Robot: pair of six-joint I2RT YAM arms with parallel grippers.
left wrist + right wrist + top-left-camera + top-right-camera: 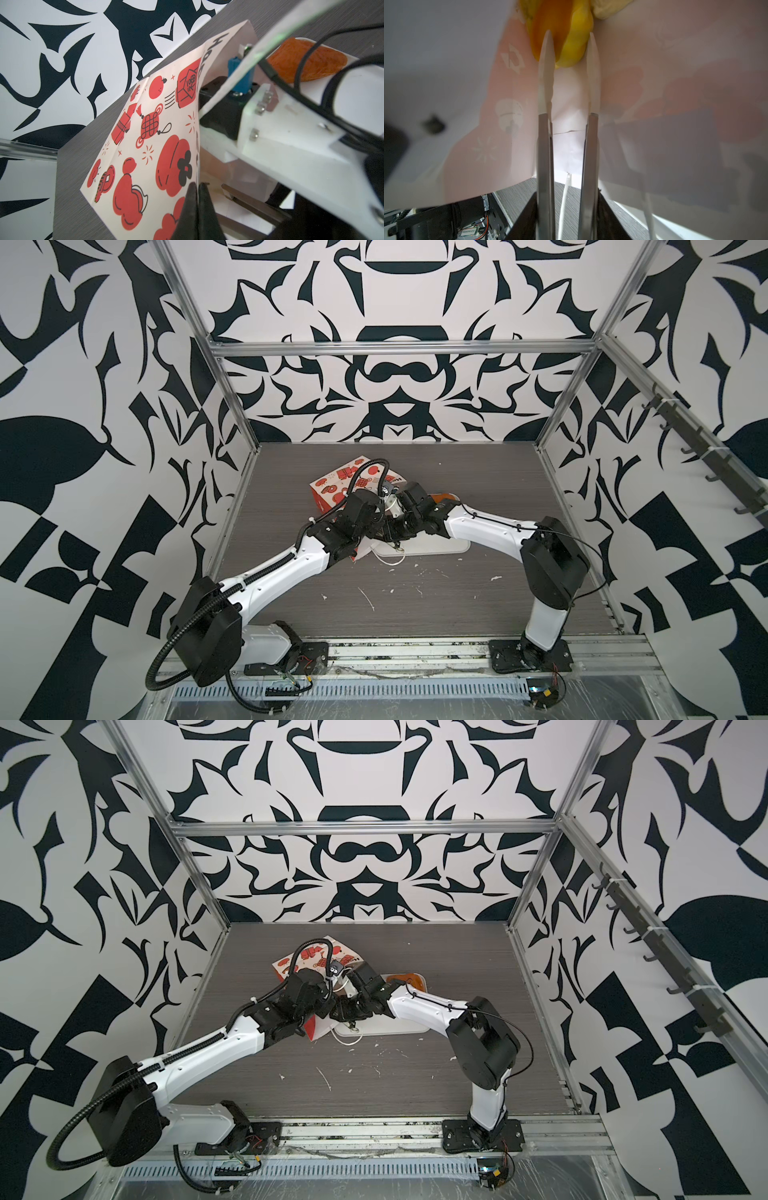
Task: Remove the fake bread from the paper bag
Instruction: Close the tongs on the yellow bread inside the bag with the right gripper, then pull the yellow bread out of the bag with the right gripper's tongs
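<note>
A robotics lab test cell: a left arm and a right arm bolted to a metal rail at the edge of a scuffed grey table, boxed in by an aluminium frame and boldly patterned black-and-white walls, with bare wiring by the bases

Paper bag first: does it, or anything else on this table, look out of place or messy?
The paper bag lies tipped on its side, its rim pinched by the left gripper, while the right gripper reaches inside, closing on a yellow croissant. White flecks and scratches litter the table's front.
</note>
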